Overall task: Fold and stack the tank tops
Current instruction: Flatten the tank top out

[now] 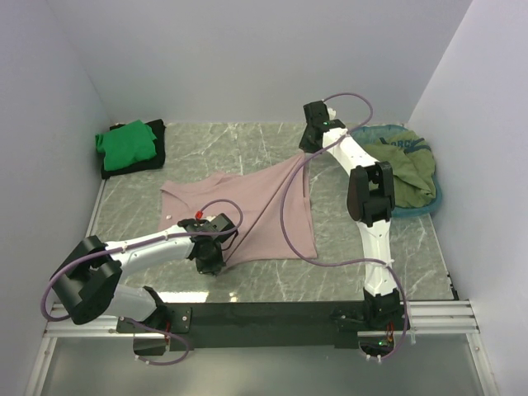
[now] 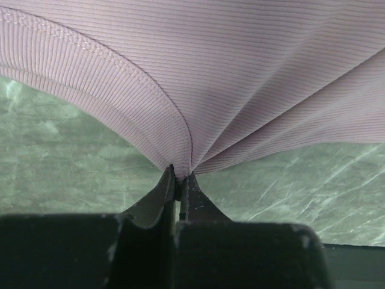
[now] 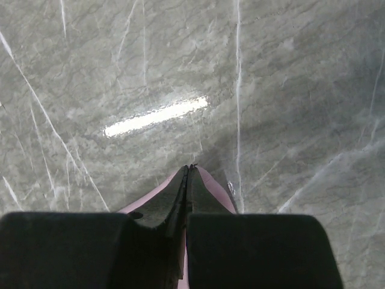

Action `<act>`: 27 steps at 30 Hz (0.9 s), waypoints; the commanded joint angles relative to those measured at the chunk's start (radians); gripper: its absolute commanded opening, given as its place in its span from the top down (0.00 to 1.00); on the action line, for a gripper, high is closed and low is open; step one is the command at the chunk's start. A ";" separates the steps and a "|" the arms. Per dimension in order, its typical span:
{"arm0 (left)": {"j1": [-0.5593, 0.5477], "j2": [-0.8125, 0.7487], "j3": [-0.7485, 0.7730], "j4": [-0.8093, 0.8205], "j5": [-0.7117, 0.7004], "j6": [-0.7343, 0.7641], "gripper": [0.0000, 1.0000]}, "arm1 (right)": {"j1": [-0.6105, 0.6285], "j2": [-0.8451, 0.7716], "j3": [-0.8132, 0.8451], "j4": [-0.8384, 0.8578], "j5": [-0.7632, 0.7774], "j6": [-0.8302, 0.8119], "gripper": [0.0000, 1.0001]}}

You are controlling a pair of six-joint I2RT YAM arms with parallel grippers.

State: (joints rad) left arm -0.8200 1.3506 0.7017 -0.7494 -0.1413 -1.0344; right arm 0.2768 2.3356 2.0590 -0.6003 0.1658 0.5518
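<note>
A dusty pink tank top [image 1: 256, 210] lies stretched across the middle of the table. My left gripper [image 1: 210, 262] is shut on its near edge. In the left wrist view the ribbed cloth [image 2: 240, 72] fans out from the closed gripper [image 2: 179, 174]. My right gripper [image 1: 307, 147] is shut on the far-right corner. In the right wrist view pink cloth [image 3: 215, 185] shows on both sides of the closed gripper [image 3: 190, 168]. A bright green tank top [image 1: 125, 144] sits on a black one [image 1: 157, 130] at the back left. An olive green one [image 1: 404, 169] lies crumpled in the basket.
The teal oval basket [image 1: 435, 200] stands at the right, close to the right arm's elbow. White walls close in the marble table on three sides. A purple cable from the right arm hangs across the pink cloth.
</note>
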 commanded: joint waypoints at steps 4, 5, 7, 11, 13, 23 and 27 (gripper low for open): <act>-0.005 -0.008 0.034 -0.051 0.031 0.057 0.99 | -0.014 -0.041 -0.003 0.011 0.064 -0.003 1.00; -0.007 -0.008 0.045 -0.051 0.031 0.065 0.99 | -0.016 -0.050 -0.034 0.013 0.070 0.003 1.00; -0.007 -0.004 0.088 -0.057 0.025 0.077 0.99 | -0.018 -0.085 -0.072 0.029 0.080 0.008 1.00; -0.004 0.012 0.169 -0.065 0.026 0.102 0.69 | -0.022 -0.143 -0.175 0.062 0.080 0.010 0.76; -0.001 0.015 0.217 -0.059 0.038 0.117 0.53 | -0.021 -0.168 -0.192 0.063 0.080 0.005 0.61; 0.100 0.041 0.406 -0.080 0.033 0.169 0.33 | -0.019 -0.370 -0.359 0.069 0.097 0.011 0.46; 0.283 0.132 0.540 0.030 0.025 0.194 0.44 | -0.010 -0.572 -0.580 0.158 0.077 0.043 0.47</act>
State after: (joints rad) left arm -0.6521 1.4223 1.1347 -0.8059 -0.0818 -0.8787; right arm 0.2615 1.9209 1.5913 -0.5140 0.2253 0.5648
